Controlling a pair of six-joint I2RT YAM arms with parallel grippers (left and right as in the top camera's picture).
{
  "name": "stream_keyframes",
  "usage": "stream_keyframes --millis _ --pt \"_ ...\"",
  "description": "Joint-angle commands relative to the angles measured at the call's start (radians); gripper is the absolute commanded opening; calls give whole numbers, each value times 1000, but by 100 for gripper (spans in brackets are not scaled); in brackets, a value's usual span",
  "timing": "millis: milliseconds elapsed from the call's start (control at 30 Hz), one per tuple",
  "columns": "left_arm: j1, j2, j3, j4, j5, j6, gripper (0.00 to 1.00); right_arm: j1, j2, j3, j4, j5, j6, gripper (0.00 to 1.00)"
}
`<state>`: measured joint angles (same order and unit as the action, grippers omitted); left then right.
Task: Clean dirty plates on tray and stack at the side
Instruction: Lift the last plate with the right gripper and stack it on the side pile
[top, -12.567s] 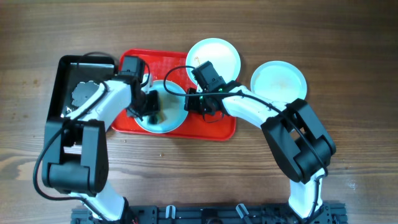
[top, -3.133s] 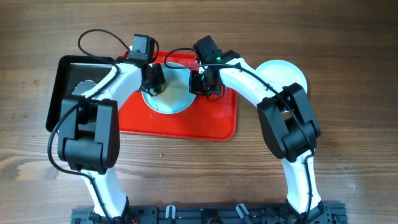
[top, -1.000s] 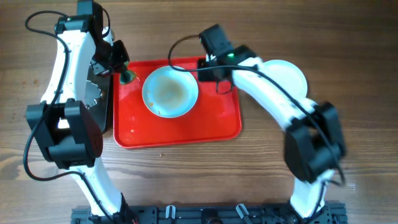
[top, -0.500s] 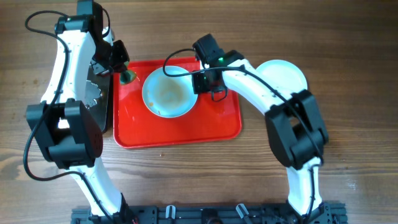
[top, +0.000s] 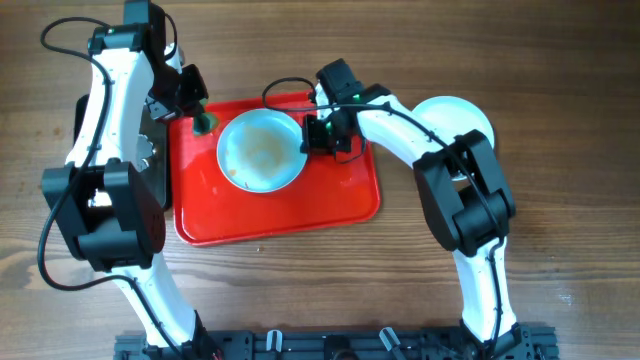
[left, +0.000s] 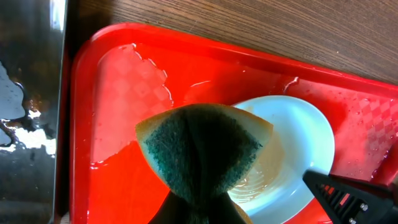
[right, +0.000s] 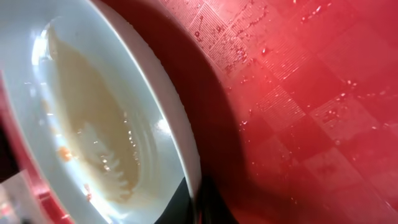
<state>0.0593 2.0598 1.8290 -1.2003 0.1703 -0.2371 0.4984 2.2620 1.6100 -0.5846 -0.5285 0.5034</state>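
Note:
A dirty plate (top: 260, 150) with brown sauce smears lies on the red tray (top: 280, 215). My right gripper (top: 312, 135) is shut on its right rim; in the right wrist view the rim (right: 180, 149) runs between the fingers (right: 198, 205), one edge lifted off the wet tray (right: 311, 93). My left gripper (top: 200, 118) is shut on a green sponge (left: 202, 152) above the tray's top left corner, left of the plate (left: 292, 155). A clean plate (top: 455, 118) sits on the table to the right, partly hidden by my right arm.
A black tray (top: 158, 150) lies along the red tray's left side, mostly under my left arm; it also shows wet in the left wrist view (left: 28, 93). Bare wooden table (top: 560, 200) surrounds the trays.
The plate and red tray have slid left and a little down. My right gripper has closed in on the plate's right rim. My left arm has lifted the sponge off the plate.

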Motion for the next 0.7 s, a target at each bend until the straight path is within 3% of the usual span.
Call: stream_keyframes --millis 0,233,667 --pt "-3 -18 2 4 19 21 4 -46 -12 2 27 -238 -37 4" --pt "-3 -18 2 7 19 21 4 -88 -88 2 24 -309 -89 4" --pt "-3 -18 2 15 19 21 4 -66 -452 2 -240 636 -190 4"
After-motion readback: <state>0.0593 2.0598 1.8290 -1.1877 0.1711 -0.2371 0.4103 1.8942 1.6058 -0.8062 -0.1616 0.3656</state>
